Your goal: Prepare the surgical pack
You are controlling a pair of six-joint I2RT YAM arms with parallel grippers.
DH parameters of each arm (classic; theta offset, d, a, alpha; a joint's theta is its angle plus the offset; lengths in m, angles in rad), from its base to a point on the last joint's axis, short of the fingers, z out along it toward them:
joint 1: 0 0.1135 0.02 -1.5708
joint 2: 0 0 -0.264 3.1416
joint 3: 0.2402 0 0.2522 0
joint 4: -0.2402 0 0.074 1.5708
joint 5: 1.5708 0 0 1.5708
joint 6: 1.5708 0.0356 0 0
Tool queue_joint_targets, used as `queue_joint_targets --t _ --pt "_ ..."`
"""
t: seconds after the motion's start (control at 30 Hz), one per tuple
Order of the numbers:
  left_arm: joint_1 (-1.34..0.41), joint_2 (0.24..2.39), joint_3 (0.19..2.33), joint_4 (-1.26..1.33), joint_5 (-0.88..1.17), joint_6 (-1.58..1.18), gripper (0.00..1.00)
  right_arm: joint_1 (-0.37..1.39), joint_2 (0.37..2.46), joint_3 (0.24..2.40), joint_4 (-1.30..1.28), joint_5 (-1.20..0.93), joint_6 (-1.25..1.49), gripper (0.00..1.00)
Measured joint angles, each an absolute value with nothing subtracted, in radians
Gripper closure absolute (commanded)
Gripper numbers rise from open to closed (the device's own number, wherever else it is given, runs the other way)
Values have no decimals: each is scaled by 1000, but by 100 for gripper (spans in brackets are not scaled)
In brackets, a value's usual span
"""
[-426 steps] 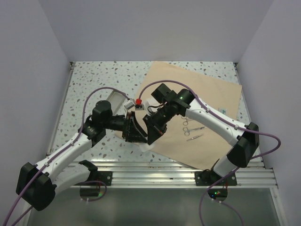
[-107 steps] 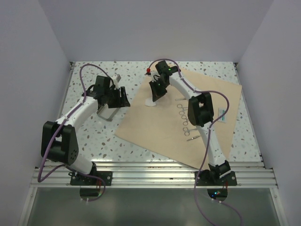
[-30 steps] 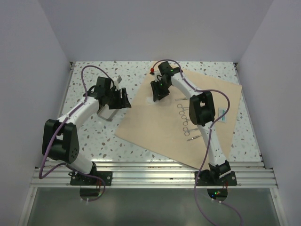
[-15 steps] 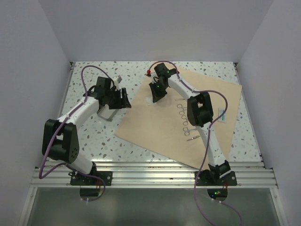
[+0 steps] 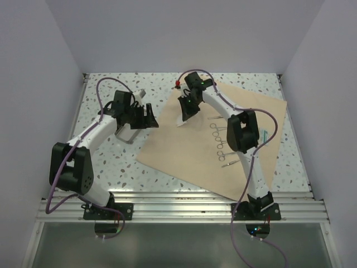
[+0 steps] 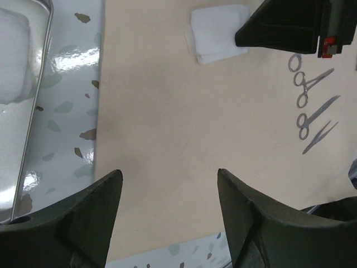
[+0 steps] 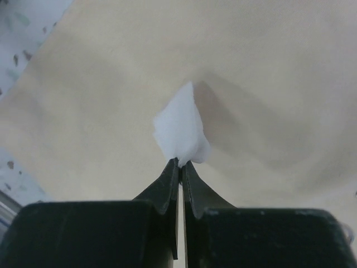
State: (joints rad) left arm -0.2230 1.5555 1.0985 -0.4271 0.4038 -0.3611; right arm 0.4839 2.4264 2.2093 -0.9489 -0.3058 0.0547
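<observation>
Your right gripper (image 7: 180, 163) pinches a white gauze square (image 7: 179, 131) at its tips; your left gripper (image 6: 168, 174) stands spread, with the wrap sheet (image 6: 167, 111) seen between its jaws.

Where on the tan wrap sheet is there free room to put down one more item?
The wrap sheet is bare in its middle, between its left edge and the instruments. It is crowded near the far-left edge, where the right end effector pinches gauze, and around the instruments.
</observation>
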Motion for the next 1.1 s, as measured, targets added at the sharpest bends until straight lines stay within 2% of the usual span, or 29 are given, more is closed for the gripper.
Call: queue_joint_targets --t 0.07,0.3,0.6,0.77,1.1 --pt "-223 1544 1103 -419 430 -366 22 497 2333 2132 -956 -309 49 100" --pt "-223 1428 1097 -328 583 -379 18 631 1896 1845 -993 -400 14 100" --pt "-235 1227 909 -25 1082 -459 16 702 1435 1536 -1082 -619 1 100" --pt "-340 1211 841 91 1205 -538 14 735 1344 1465 -1112 -678 17 100" --pt "-561 1186 794 241 1209 -659 10 741 1335 1449 -1115 -734 27 100"
